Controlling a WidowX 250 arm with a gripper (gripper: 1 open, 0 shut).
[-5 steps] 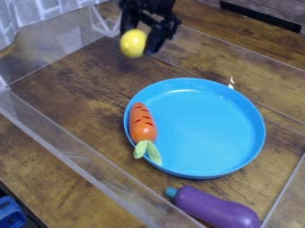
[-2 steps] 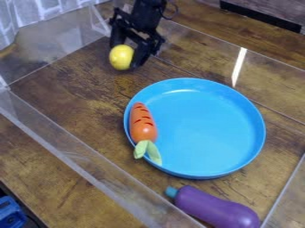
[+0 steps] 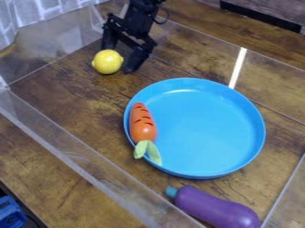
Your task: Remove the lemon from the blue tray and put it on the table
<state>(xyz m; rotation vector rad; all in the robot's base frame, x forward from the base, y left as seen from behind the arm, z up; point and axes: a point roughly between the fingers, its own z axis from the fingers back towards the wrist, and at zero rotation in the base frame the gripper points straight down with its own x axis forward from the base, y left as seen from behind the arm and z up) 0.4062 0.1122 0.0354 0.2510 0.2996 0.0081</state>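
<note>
The yellow lemon lies on the brown wooden table, at the back left and well clear of the blue tray. My gripper stands just behind and to the right of the lemon, pointing steeply down. Its dark fingers are spread apart and the lemon is no longer between them. The tray holds no lemon.
An orange carrot with green leaves lies on the tray's left side. A purple eggplant rests on the table near the front right. Clear plastic walls border the table on the left and back.
The gripper came down and to the left with the lemon, then opened. The lemon now rests on the table beside the fingers.
</note>
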